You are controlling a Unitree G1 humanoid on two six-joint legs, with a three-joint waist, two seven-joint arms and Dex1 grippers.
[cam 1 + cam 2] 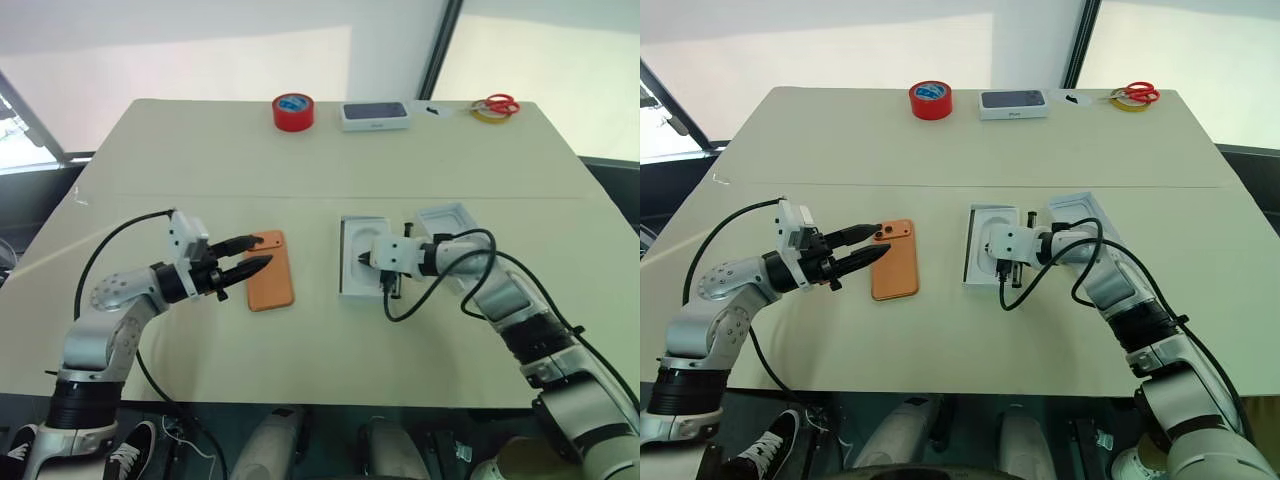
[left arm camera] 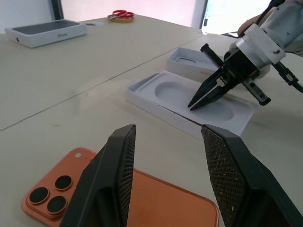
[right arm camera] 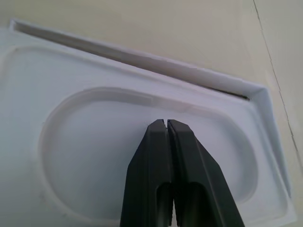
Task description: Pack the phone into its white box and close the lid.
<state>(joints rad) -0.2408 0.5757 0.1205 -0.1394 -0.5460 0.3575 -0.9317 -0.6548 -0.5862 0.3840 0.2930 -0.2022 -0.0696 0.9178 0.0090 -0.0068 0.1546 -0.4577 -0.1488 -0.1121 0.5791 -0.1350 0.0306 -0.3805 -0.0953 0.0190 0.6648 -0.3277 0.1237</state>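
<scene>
The left gripper [image 1: 262,252] has its two black fingers apart, and nothing is between them. It points sideways toward the middle of the table [image 1: 200,160]. The phone [image 1: 271,272] lies flat on the table right under and just past the finger tips. It is orange, back side up, and its three round camera lenses [image 2: 47,199] sit at one corner. In the left wrist view the phone lies just below the two open fingers [image 2: 106,184], and I cannot tell if a finger touches it.

The right gripper [image 2: 195,105] has its fingers pressed tight together, with nothing held. Its tips point down into the white box [image 1: 352,258], over the white moulded insert [image 3: 142,137] that sits inside. The tips hang in the oval dip of the insert, at or just above it. The box is well apart from the left gripper, on the other side of the phone.

The lid [image 1: 448,221] lies open side up just behind the right gripper, close beside the box.

Far from both grippers, at the back edge of the table, are a red tape roll [image 1: 293,111], a dark-topped white box [image 1: 375,115], and red scissors [image 1: 498,104] lying on a yellow tape roll [image 1: 488,114].
</scene>
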